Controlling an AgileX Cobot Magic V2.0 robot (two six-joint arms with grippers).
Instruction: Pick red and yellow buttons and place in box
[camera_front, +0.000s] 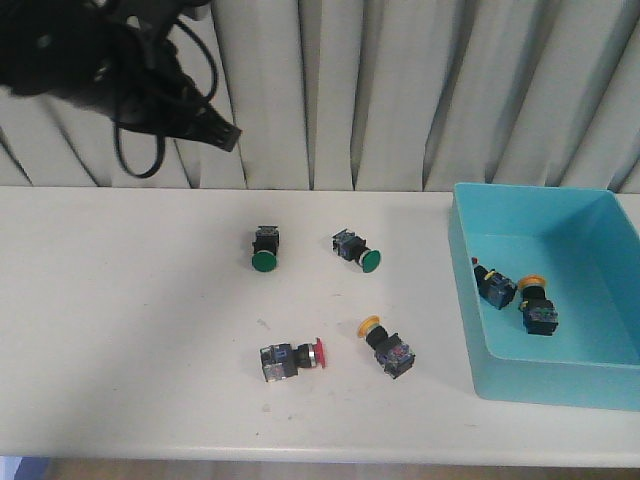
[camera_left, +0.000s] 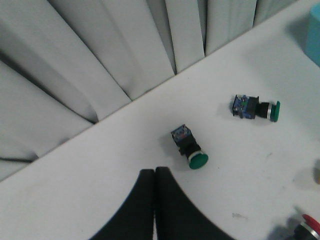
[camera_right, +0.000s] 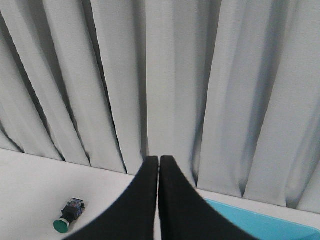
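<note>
Where low turquoise walls rise, box (camera_front: 470, 300) holds round-capped buttons (camera_front: 538, 312).

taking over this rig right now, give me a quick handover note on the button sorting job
Left gripper: shut, empty, raised over the table's far left.
Right gripper: shut, empty, facing the curtain.
Done: two buttons lie in the blue box, one yellow-capped; the other's cap colour is hard to tell.
Left: red button and yellow button on the table, on their sides, near the front edge.
Leave the two green buttons where they are.
</note>
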